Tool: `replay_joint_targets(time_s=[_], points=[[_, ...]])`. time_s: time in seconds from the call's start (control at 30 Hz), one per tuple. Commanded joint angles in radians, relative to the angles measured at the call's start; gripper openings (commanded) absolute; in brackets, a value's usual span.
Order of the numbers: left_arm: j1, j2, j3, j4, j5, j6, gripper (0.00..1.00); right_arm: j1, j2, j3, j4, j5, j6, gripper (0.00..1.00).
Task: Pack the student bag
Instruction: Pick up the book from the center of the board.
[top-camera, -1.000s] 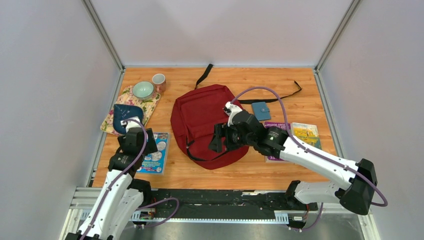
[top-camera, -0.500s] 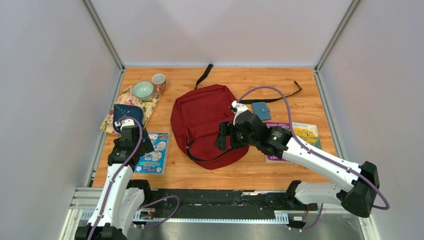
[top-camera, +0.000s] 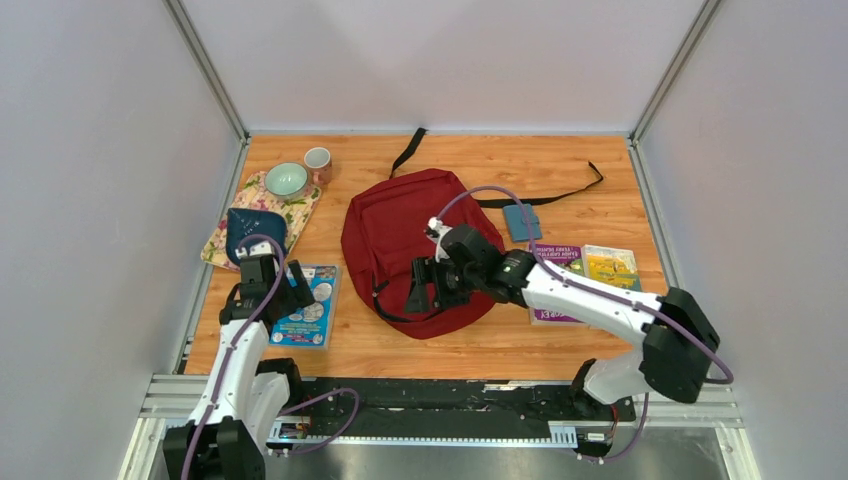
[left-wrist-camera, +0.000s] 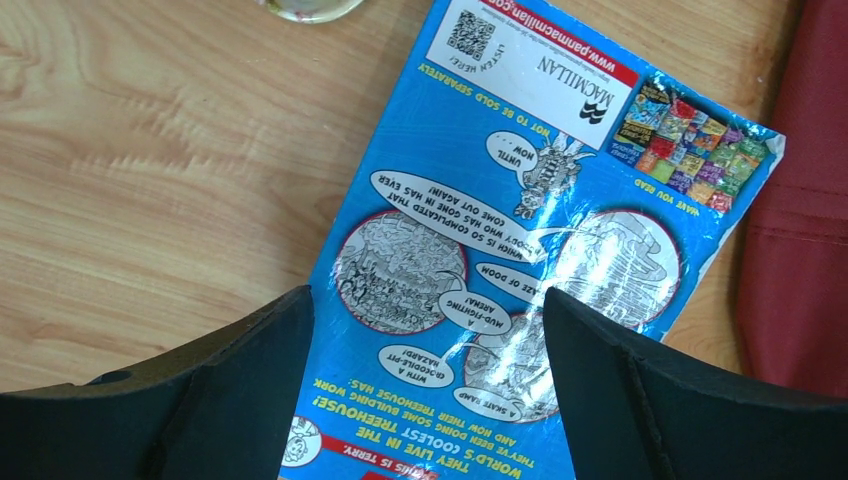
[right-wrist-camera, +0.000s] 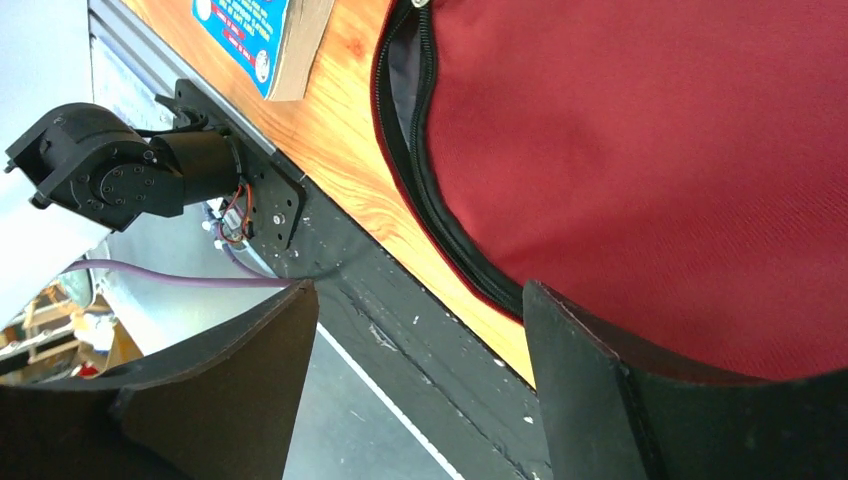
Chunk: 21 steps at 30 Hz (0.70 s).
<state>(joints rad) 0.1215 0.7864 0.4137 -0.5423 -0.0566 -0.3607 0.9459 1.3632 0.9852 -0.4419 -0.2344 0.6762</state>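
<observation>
Student bag (top-camera: 400, 235) lies flat mid-tabletop (top-camera: 600, 180), zip mouth (right-wrist-camera: 408, 110) partly open at its 7 o'clock edge; right gripper (top-camera: 424, 290), jaws apart and empty, hovers just beside it and should, I judge, pinch the upper flap and lift wide, while left gripper (top-camera: 272, 292), likewise spread, hangs over blue book (top-camera: 310, 305).

The backpack (top-camera: 395, 235) is dark red with black zips and straps. The book (left-wrist-camera: 520, 250) is bright blue with cartoon circles; the surface (top-camera: 480, 160) shows orange wood grain.
</observation>
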Motion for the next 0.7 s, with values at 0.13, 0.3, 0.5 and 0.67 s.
replay_joint_targets(time_s=[0.13, 0.3, 0.5, 0.67], points=[[0.013, -0.03, -0.015, 0.004, 0.164, -0.015, 0.88, 0.034, 0.227, 0.17, 0.179, -0.19, 0.066, 0.77], [0.013, -0.081, -0.03, -0.012, 0.231, -0.038, 0.85, 0.068, 0.379, 0.239, 0.238, -0.241, 0.151, 0.76], [0.013, -0.093, -0.027, -0.024, 0.291, -0.049, 0.83, 0.08, 0.499, 0.283, 0.298, -0.211, 0.238, 0.76], [0.013, -0.096, -0.02, -0.037, 0.307, -0.055, 0.78, 0.096, 0.586, 0.323, 0.318, -0.203, 0.275, 0.75]])
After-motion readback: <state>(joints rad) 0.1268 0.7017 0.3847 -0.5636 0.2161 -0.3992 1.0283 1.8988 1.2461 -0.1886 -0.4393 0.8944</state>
